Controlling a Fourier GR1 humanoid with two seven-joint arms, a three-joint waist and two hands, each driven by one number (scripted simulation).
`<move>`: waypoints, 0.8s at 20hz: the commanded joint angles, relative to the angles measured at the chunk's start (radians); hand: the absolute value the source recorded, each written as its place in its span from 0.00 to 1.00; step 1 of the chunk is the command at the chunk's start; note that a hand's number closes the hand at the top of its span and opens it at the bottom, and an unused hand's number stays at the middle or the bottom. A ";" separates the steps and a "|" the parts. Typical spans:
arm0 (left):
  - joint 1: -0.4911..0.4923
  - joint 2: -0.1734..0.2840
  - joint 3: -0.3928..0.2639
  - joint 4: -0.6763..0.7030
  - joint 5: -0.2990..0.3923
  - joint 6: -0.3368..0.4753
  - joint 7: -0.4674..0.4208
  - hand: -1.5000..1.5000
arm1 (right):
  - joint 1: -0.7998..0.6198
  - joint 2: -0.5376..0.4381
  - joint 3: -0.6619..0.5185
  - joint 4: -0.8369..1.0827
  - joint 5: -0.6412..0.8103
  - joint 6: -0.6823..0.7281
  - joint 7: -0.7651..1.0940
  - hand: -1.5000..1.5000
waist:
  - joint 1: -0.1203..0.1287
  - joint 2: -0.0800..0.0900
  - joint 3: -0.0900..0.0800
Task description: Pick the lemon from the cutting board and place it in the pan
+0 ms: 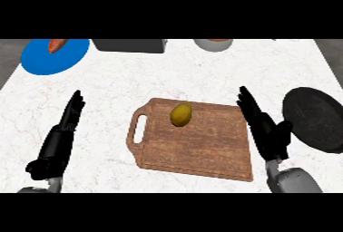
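Note:
A yellow lemon (pixel 181 114) lies on the upper middle of the brown wooden cutting board (pixel 201 149), which has a handle slot on its left side. The dark round pan (pixel 315 118) sits at the counter's right edge. My right hand (pixel 267 130) stands open with straight fingers over the board's right edge, between the lemon and the pan, touching neither. My left hand (pixel 59 140) is open too, fingers straight, on the counter left of the board.
A blue plate (pixel 47 58) with an orange-red vegetable (pixel 57 45) on it lies at the far left. A dark grey box (pixel 130 45) and a pale bowl (pixel 213 44) stand along the far edge.

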 commanded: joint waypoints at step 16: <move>-0.135 0.017 0.186 0.113 0.140 -0.078 0.170 0.50 | 0.082 0.003 0.164 -0.036 0.622 -0.480 -0.056 0.00 | -0.072 0.005 0.013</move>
